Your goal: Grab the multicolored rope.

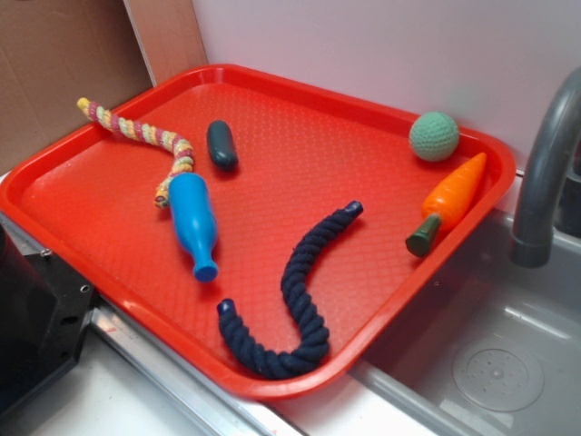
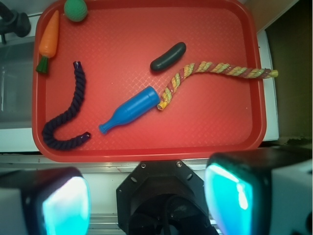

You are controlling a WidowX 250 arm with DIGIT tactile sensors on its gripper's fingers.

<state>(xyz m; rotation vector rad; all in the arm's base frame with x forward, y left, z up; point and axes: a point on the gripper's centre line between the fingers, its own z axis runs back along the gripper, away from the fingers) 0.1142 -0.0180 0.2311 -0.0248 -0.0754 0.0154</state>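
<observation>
The red tray (image 1: 82, 232) is the largest thing here; it sits on the edge of a grey sink (image 1: 508, 363), with a curved grey faucet (image 1: 545, 173) at its far corner. Its raised rim keeps the loose toys from rolling off.

Next in size is the dark navy rope (image 1: 295, 300), thick and bent like a hook, which lies near the front rim and is not the target. The multicolored rope (image 2: 215, 68) is slimmer, with yellow, pink and pale green strands. It lies at the tray's other side: one end hangs over the rim, and the other end curls down until it touches the wide base of the blue bottle (image 2: 129, 110) (a toy lying on its side).

An orange carrot (image 1: 449, 200) lies along the rim on the faucet side, with a green knitted ball (image 1: 434, 136) just beside its tip. A small dark green pickle-shaped piece (image 2: 167, 56) lies close to the bend of the multicolored rope.

The hand (image 2: 146, 198) hangs high above the front rim of the tray, well apart from everything, its fingers (image 2: 63, 203) spread wide and holding nothing. I judge the approach is not yet begun; the free straight part of the rope, away from the bottle and the pickle, seems the safest place to close on.
</observation>
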